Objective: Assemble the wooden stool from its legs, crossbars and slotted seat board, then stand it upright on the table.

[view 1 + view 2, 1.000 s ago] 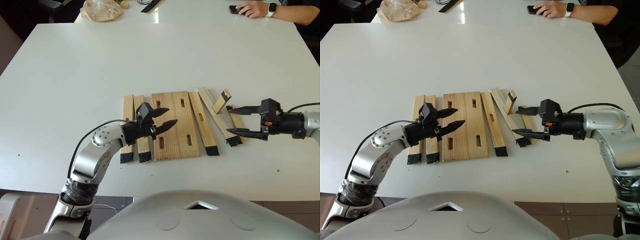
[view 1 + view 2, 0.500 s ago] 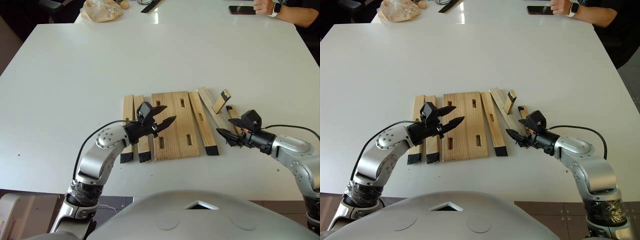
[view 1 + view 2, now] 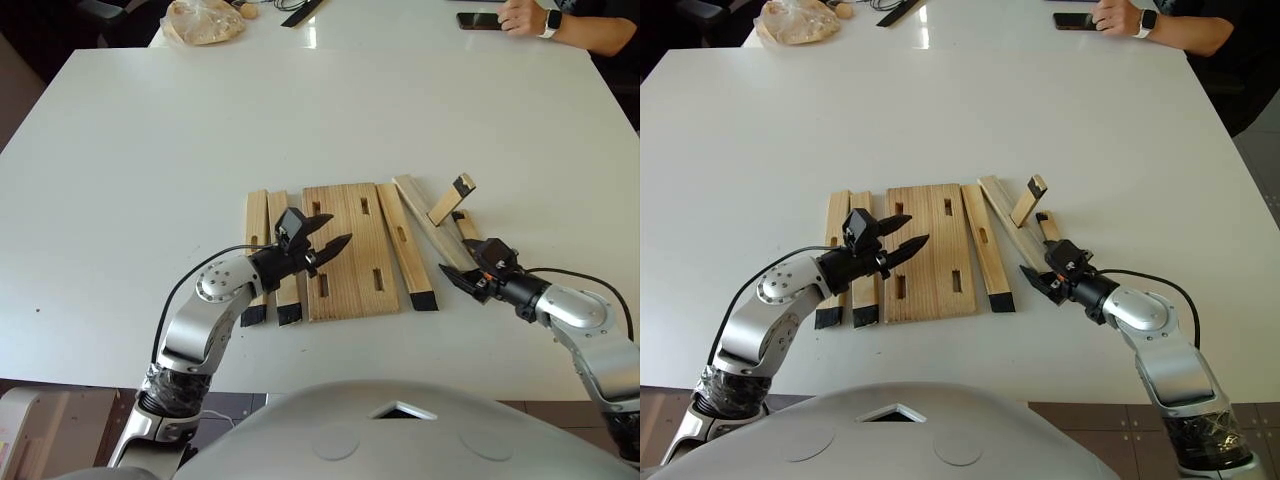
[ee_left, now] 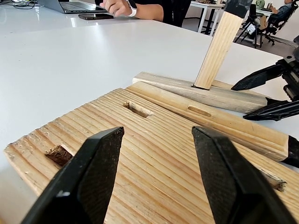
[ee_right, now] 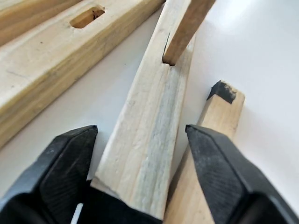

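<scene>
The seat board (image 3: 350, 255) lies on the table (image 3: 300, 120), two legs (image 3: 257, 230) just left of it. Right of it lie two more legs (image 3: 404, 245), a crossbar (image 3: 448, 203) slotted into the outer one.

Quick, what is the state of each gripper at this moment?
Left gripper: open, empty, above the seat board.
Right gripper: open, one finger on each side of a leg, not closed on it.

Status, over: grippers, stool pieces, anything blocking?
Left gripper open over seat board. Right gripper open, jaws straddling leg. Crossbar slotted into that leg. Another piece lies close alongside.
</scene>
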You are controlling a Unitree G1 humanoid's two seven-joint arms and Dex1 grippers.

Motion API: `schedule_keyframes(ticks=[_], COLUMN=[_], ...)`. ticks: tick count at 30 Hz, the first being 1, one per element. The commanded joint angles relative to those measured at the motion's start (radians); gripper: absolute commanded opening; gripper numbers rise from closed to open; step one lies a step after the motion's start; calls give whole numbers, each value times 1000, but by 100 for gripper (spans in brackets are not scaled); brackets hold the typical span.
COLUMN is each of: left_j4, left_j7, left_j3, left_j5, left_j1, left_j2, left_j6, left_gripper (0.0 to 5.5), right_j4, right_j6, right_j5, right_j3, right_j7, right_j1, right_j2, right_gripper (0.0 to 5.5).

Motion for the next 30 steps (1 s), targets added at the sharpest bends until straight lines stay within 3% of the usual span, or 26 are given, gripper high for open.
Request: schedule_keyframes(ticks=[1,6,12,18,21,24,27,30], left_j4=[10,11,16,12,-26,-135,-185,-166], left_j7=[0,-1,-1,22,37,-2,-4,10], left_j3=[3,0,2,68,188,308,359,371], left_j5=[12,17,20,-48,-243,-635,-883,-964], left_j1=[-4,-7,-1,-51,-139,-215,-289,-370], left_j2=[9,11,13,-22,-64,-48,-4,27], left_j6=[-2,0,-4,24,119,244,299,323], left_gripper=[271,271,271,271,271,309,356,383], right_j4=[16,3,-14,-79,-90,-48,20,68], right_j6=[114,176,171,188,276,401,475,521], right_j5=[56,79,93,315,516,762,888,982], right_j3=[-20,-28,-62,-180,-248,-323,-348,-360], right_j7=[-28,-45,-68,2,114,262,343,439], right_j1=[1,-16,-64,-259,-389,-509,-570,-582], right_j2=[69,99,132,188,134,41,-4,-34], right_gripper=[271,210,207,207,207,207,207,207])
